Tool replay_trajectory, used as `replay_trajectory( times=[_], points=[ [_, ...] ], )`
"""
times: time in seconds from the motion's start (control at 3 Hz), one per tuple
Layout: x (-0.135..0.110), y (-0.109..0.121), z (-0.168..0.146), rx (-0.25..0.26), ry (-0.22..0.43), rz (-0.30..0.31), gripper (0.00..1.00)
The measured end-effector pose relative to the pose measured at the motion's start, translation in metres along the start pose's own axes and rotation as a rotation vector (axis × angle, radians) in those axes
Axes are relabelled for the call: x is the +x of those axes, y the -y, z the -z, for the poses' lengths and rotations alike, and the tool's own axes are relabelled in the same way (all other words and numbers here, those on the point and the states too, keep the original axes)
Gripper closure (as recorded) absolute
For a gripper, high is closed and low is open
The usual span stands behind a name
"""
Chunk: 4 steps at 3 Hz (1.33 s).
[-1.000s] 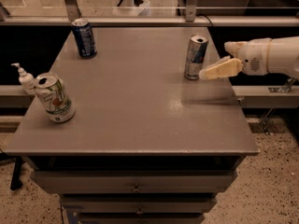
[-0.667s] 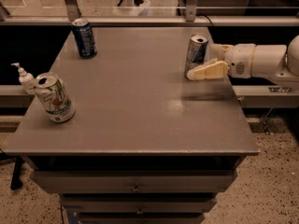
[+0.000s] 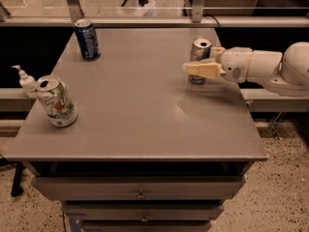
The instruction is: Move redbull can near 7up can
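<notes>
The redbull can (image 3: 201, 46), slim and silver with blue panels, stands upright at the table's right side. My gripper (image 3: 195, 63) reaches in from the right on a white arm and is open. The can sits between its fingers: the near cream finger (image 3: 204, 70) crosses in front of the can's lower half, and the far one is mostly hidden behind it. The 7up can (image 3: 56, 101), white and green with a large "7", stands upright near the table's left front edge, far from the gripper.
A dark blue can (image 3: 87, 38) stands at the back left of the grey table (image 3: 145, 120). A small white pump bottle (image 3: 27, 81) stands on a ledge just off the table's left edge, beside the 7up can. Drawers sit below the tabletop.
The gripper has moved left from beside the redbull can, so that its fingers now reach around the can. The redbull can has shifted slightly left and toward the front; the other cans have not moved.
</notes>
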<state>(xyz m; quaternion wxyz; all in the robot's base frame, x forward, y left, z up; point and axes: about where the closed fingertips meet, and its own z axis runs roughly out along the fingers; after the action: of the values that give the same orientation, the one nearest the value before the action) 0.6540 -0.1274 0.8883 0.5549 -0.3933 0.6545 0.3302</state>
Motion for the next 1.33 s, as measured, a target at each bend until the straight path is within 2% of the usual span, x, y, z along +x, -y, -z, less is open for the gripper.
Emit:
replay_trajectory(
  times=[0.33, 0.67, 1.0, 1.33],
  points=[
    [-0.013, -0.011, -0.003, -0.009, 0.020, 0.040, 0.62],
    [-0.041, -0.027, -0.007, -0.011, 0.064, 0.078, 0.87],
    [-0.041, -0.028, -0.010, -0.017, 0.063, 0.077, 1.00],
    [-0.041, -0.028, -0.010, -0.017, 0.063, 0.077, 1.00]
  ],
)
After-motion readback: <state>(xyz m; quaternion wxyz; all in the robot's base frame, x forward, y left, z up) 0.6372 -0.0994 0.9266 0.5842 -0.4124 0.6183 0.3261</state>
